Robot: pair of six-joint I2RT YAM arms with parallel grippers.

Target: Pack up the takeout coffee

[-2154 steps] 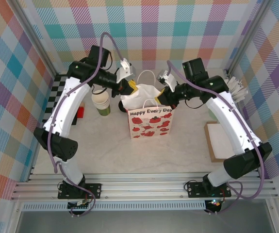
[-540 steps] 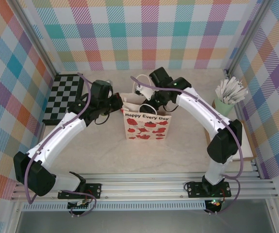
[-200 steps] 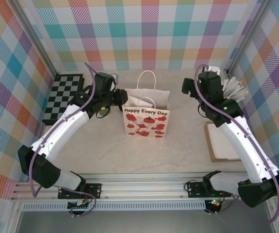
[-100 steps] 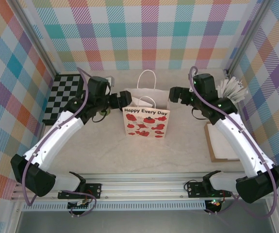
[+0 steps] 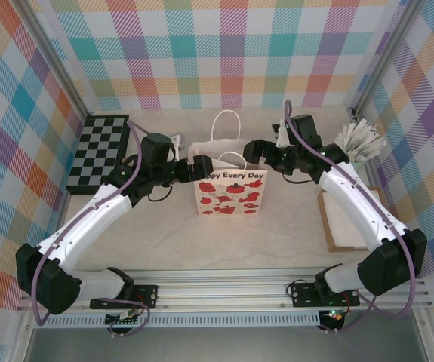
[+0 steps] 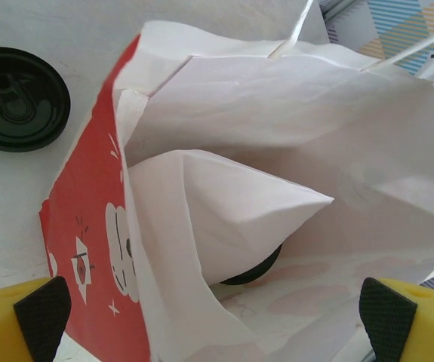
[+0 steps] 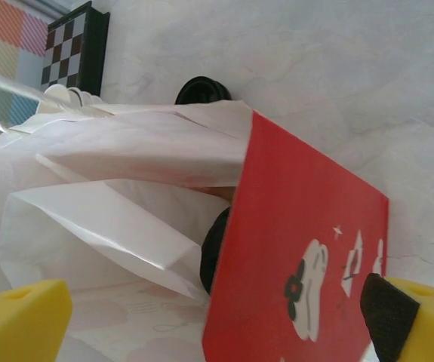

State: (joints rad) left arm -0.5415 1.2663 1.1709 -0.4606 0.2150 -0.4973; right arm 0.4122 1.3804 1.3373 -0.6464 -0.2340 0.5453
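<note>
My left pincer (image 6: 215, 317) is spread wide and grasps nothing; its pads sit at the lower corners of the left wrist view with the open mouth of the paper bag (image 5: 230, 197) between them; whether a pad brushes the paper I cannot tell. My right pincer (image 7: 205, 313) is released just as wide at the bag's opposite end, nothing in it. The takeout coffee (image 6: 253, 271) is down inside the bag; only an arc of its black lid shows, the rest covered by a fold of white paper (image 6: 224, 196) sagging across the opening. A second black lid (image 6: 19, 98) lies on the table (image 5: 156, 234) just outside the bag's red printed wall; what is under it I cannot tell. The bag's handles (image 5: 228, 121) stand up between my wrists. The checkerboard (image 5: 100, 147) lies by the left wall; the mint cup of white sticks (image 5: 358, 143) and a white block (image 5: 346, 222) keep to the right edge, well apart from the bag. Open tabletop runs from the bag's front to the metal rail (image 5: 224, 290); plaid walls (image 5: 224, 45) close the other sides.
</note>
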